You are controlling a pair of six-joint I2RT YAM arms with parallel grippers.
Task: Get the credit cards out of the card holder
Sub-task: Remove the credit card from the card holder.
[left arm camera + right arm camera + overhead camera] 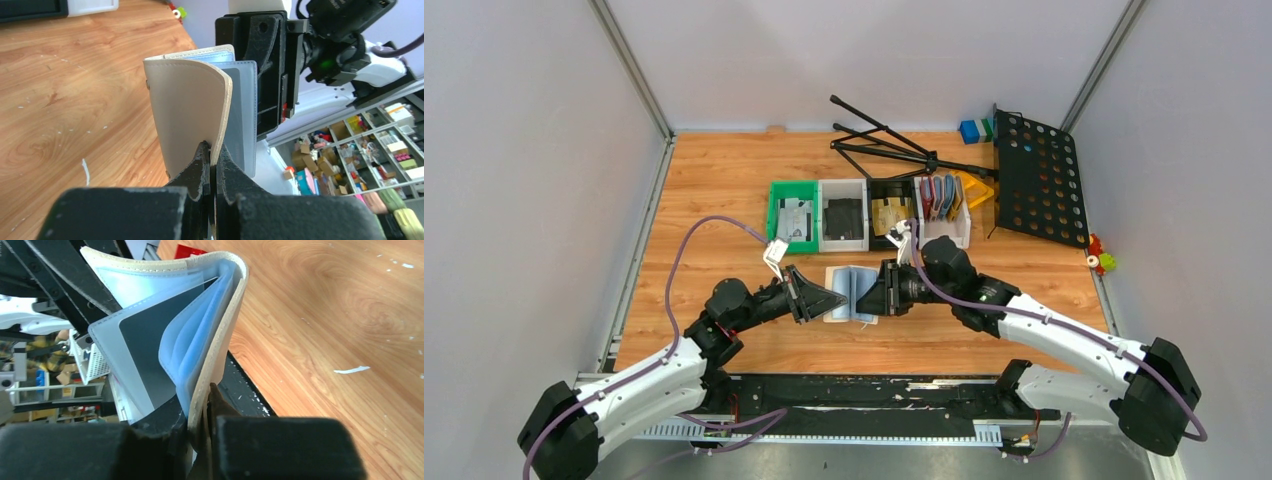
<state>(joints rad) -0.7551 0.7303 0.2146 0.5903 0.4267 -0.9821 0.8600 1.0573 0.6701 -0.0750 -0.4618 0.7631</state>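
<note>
The pale grey-blue card holder (pixel 851 292) is held off the wooden table between both grippers, part open. My left gripper (pixel 841 296) is shut on the edge of one cream cover (pixel 190 110), with the clear pockets (pixel 243 115) just behind it. Facing it, my right gripper (pixel 865 297) is shut on the opposite cover (pixel 220 340), its jaws pinching that cover's edge. A dark grey credit card (pixel 145 337) shows inside one clear pocket fanned out to the left. The right gripper's black body (pixel 272 75) looms behind the holder in the left wrist view.
Behind the holder runs a row of bins: green (pixel 776 212), white (pixel 842 243), black (pixel 889 183), and a white one with upright wallets (pixel 944 205). A folded black stand (pixel 894 145) and a perforated black panel (pixel 1039 180) lie at the back right.
</note>
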